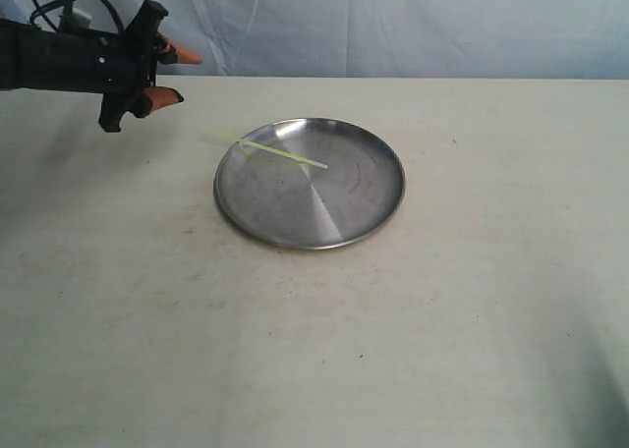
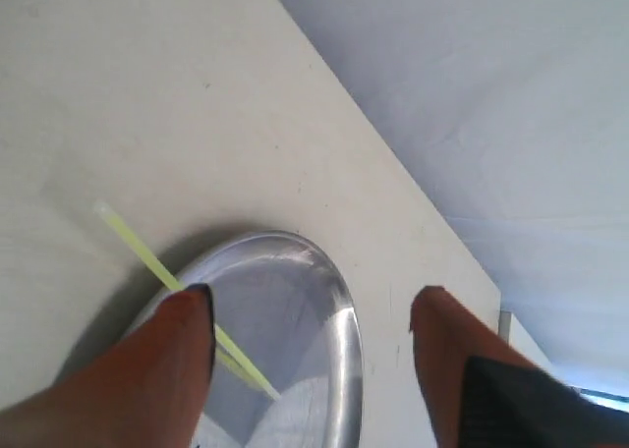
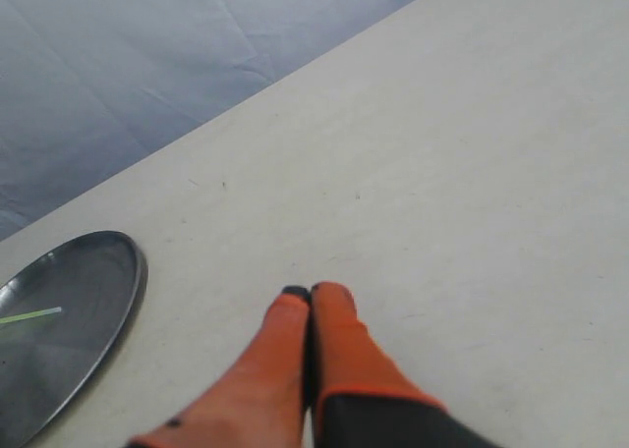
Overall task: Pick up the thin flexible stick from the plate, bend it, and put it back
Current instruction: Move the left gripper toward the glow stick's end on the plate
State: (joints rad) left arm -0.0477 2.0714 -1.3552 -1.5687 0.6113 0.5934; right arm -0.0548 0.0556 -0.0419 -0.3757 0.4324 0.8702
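Note:
The round silver plate (image 1: 354, 212) lies in the middle of the table. The thin pale yellow-green stick (image 1: 285, 153) lies straight across the plate's back left part, one end poking out over the rim onto the table. My left gripper (image 1: 173, 75) hovers open above the table to the plate's back left, nothing between its orange fingers. In the left wrist view the stick (image 2: 147, 256) and plate (image 2: 339, 360) show beyond the open gripper (image 2: 310, 310). My right gripper (image 3: 311, 293) is shut and empty over bare table, off to the side of the plate (image 3: 118, 291); it is out of the exterior view.
A pale blue-grey cloth backdrop (image 1: 413, 21) hangs behind the table's far edge. The cream tabletop (image 1: 314, 350) stretches wide around the plate.

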